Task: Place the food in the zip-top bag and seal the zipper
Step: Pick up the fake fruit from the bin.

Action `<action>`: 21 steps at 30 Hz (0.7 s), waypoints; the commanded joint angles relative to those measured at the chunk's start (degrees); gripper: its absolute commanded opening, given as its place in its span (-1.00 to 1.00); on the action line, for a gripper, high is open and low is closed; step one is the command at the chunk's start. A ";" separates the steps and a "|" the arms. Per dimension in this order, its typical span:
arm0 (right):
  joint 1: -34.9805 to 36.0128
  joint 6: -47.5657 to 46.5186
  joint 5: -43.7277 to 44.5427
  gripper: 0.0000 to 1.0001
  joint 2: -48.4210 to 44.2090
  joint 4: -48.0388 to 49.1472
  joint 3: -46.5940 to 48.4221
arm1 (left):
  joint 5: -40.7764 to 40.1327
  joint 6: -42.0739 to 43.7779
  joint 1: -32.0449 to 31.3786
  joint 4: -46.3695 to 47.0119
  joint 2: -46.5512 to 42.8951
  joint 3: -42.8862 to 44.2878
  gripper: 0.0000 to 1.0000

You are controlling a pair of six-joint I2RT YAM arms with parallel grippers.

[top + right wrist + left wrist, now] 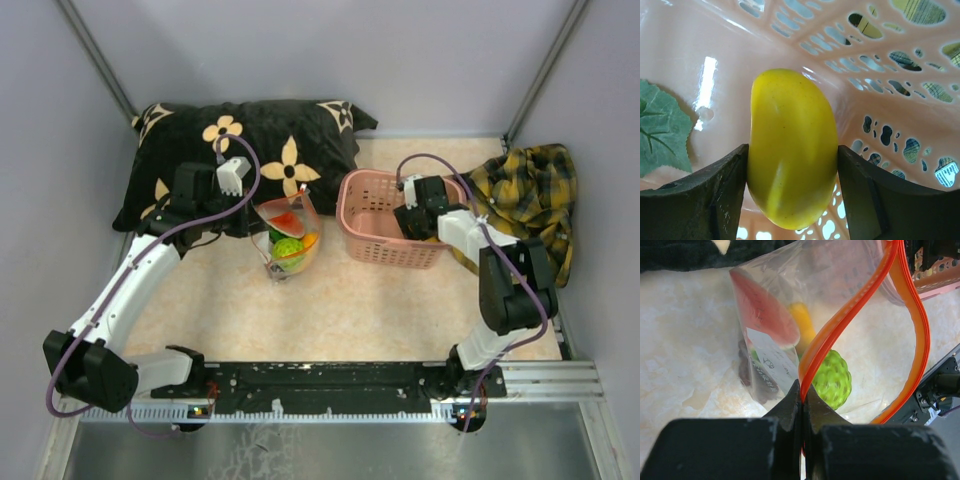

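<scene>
So, our left gripper pinches the zipper of the zip-top bag, right gripper squeezes a yellow fruit in the pink basket; next we'd lift it over.

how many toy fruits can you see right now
5. Four lie inside the clear zip-top bag: red watermelon slice, orange piece, bumpy green fruit, dark purple grape bunch. One smooth yellow fruit is held by the right tool in the pink plastic basket. More may be hidden.
</scene>
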 commanded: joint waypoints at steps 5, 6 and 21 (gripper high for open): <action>0.54 1.19 -3.33 -0.33 -9.22 -1.13 -0.27 | 1.12 0.20 0.73 1.79 -0.70 -0.45 -1.00; 0.84 1.25 -3.65 -0.34 -10.34 -0.63 -0.60 | 1.14 0.20 0.75 1.75 -0.70 -0.46 -1.00; 6.72 1.43 -4.88 -0.46 -23.05 7.18 -0.60 | 1.56 0.11 0.84 1.75 -0.48 -0.63 -1.00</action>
